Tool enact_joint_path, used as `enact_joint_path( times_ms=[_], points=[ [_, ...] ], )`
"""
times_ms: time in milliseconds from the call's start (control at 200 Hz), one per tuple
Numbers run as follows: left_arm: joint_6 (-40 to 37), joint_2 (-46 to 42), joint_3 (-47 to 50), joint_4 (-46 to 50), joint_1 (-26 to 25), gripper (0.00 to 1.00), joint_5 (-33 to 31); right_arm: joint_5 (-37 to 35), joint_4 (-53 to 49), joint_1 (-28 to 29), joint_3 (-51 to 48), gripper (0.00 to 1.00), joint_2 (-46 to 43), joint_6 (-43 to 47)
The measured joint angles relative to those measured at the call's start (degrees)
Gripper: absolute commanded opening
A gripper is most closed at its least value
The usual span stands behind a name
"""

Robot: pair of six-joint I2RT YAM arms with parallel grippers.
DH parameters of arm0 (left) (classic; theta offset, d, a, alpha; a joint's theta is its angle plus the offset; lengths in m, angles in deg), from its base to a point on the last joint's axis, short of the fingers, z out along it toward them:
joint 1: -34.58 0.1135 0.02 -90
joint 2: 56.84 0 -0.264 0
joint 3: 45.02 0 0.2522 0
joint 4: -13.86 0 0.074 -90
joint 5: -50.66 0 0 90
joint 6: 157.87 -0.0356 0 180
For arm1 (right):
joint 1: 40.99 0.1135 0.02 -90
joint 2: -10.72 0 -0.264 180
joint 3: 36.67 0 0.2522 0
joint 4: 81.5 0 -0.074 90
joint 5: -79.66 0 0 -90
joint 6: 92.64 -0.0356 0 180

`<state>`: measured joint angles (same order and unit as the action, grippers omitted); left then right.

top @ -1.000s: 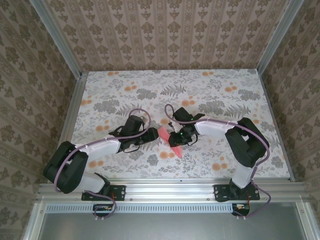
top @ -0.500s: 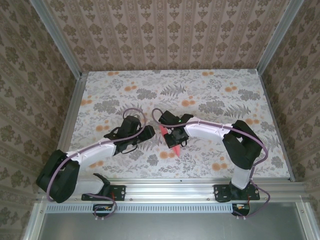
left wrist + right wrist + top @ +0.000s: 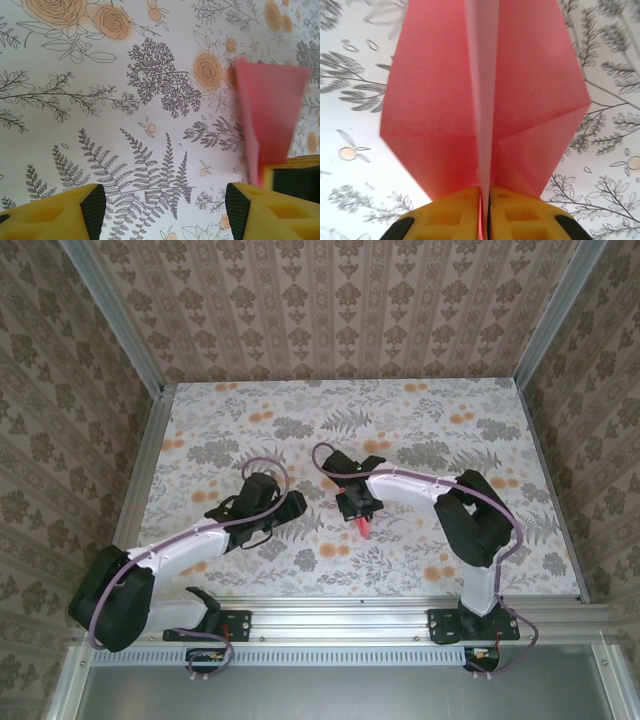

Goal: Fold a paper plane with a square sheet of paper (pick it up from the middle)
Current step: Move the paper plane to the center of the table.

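Note:
The square sheet of paper (image 3: pixel 440 95) is folded into a pink-red winged shape with a raised middle ridge. My right gripper (image 3: pixel 484 215) is shut on that ridge, its yellow fingers pressed together on it. From above, the paper (image 3: pixel 364 527) sticks out of the right gripper (image 3: pixel 357 508) toward the near edge, just over the table. My left gripper (image 3: pixel 298 503) is a short way to the left, open and holding nothing. In the left wrist view the paper (image 3: pixel 270 110) hangs at the right, beyond the wide-open left gripper (image 3: pixel 165 210).
The floral tablecloth (image 3: pixel 250 420) covers the table. Patterned walls (image 3: pixel 340 310) with metal frame posts close in the back and both sides. The right gripper's yellow and black finger (image 3: pixel 297 172) shows close to my left gripper's right finger.
The right gripper has carried the folded paper rightward, away from the left gripper, and turned so the paper points toward the near edge. The left gripper has hardly moved.

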<state>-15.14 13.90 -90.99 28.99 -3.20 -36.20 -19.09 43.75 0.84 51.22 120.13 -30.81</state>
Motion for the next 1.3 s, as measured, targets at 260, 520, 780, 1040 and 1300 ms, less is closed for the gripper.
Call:
enact_joint_path(
  times_ms=[260,520,780,1040,1300],
  points=[
    [0.0,-0.5,0.0,0.7,0.0,0.67,0.0,0.8,0.0,-0.1,0.0,0.34,2.1,-1.0],
    [0.0,-0.5,0.0,1.6,0.0,0.67,0.0,3.1,1.3,-0.9,-0.5,0.23,2.3,-2.1],
    [0.0,-0.5,0.0,2.1,0.0,0.67,0.0,3.7,2.3,-1.3,-1.1,0.17,1.5,-2.5],
    [0.0,-0.5,0.0,2.7,0.0,0.68,0.0,3.2,0.7,-3.2,0.6,0.15,0.2,-2.5],
    [-0.1,-0.6,0.0,3.1,0.0,0.68,0.0,3.7,2.0,-4.4,0.5,0.16,1.8,-2.6]
  ],
)
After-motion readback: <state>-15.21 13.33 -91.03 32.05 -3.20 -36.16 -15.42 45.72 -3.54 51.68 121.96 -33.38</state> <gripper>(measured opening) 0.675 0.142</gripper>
